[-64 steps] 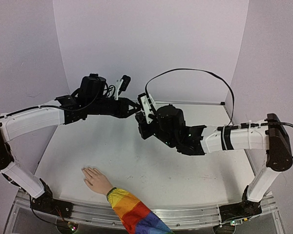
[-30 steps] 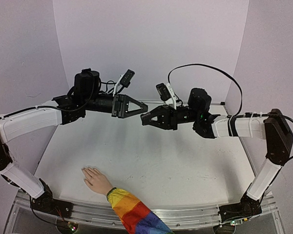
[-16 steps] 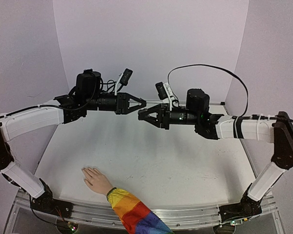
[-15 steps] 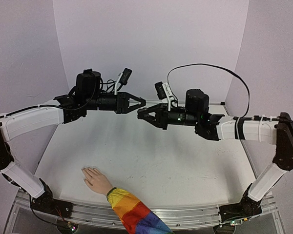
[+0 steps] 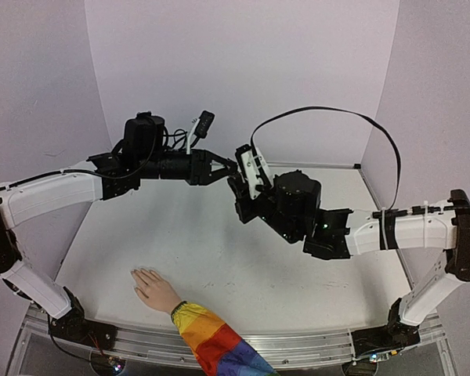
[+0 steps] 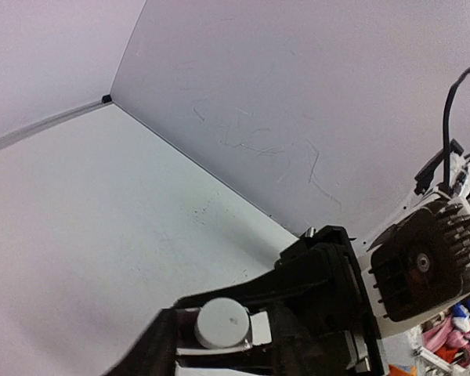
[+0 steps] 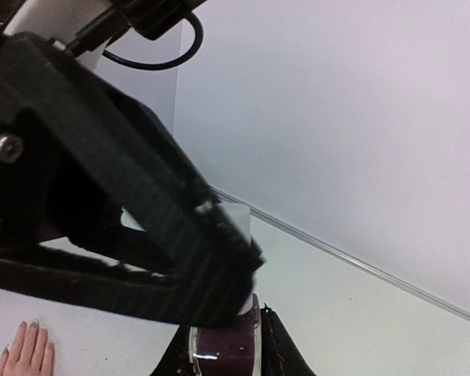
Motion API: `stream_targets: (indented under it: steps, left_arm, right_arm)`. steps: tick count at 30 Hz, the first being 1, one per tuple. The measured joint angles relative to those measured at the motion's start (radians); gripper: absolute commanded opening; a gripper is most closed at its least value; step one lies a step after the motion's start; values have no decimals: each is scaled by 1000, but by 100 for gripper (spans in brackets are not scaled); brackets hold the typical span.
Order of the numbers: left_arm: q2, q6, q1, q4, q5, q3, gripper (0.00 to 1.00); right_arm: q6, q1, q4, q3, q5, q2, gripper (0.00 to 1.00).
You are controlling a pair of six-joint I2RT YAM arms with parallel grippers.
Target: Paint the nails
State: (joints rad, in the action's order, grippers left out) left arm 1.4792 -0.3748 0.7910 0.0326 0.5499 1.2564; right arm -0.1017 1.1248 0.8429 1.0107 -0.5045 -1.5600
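Two hands, top view: black and angular; the left hand (image 5: 223, 166) and right hand (image 5: 240, 188) meet tip to tip above the far middle of the counter (image 5: 243, 270).
Counter and room: one matte white counter, faintly scuffed; smooth pale lilac walls (image 5: 243, 70) on three sides.
Model hand: one model hand (image 5: 155, 288), pale beige, flat near the front edge, in a rainbow sleeve (image 5: 211, 341); its nails (image 5: 139, 273) lie well apart from both robot hands, too small for us to judge here.
Left wrist view: one round white cap (image 6: 223, 323) sits between the left hand's narrow jaws; whether they press it we cannot tell.
Right wrist view: the right hand clamps one glossy dark-purple bottle (image 7: 223, 348); we see pale nails at lower left.
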Motion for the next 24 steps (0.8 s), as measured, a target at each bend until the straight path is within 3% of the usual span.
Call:
stream_targets:
  steps: [2,4,8,12,16,19,24]
  left_arm:
    - [0,4,-1,-14,4,0,71]
    - [-2,2,-4,-32,9,0,83]
    - [-22,5,-19,-51,37,-2,90]
    - [-51,-5,-47,-48,79,-5,91]
    - [-58,-50,-72,5,167,-10,86]
    - [-50,-74,-66,45,237,-10,81]
    - [-29,-88,-40,74,301,-10,68]
  right_arm:
    - [-8,-34,3,-3,65,1,0]
    - [6,-102,-10,-9,242,7,0]
    - [82,-272,-42,-23,667,26,0]
    - [166,-375,-44,-22,1037,29,0]
    - [243,-384,-45,14,1323,2,0]
    - [294,-378,-23,54,1447,-40,0]
    - [360,-378,13,58,1521,-73,0]
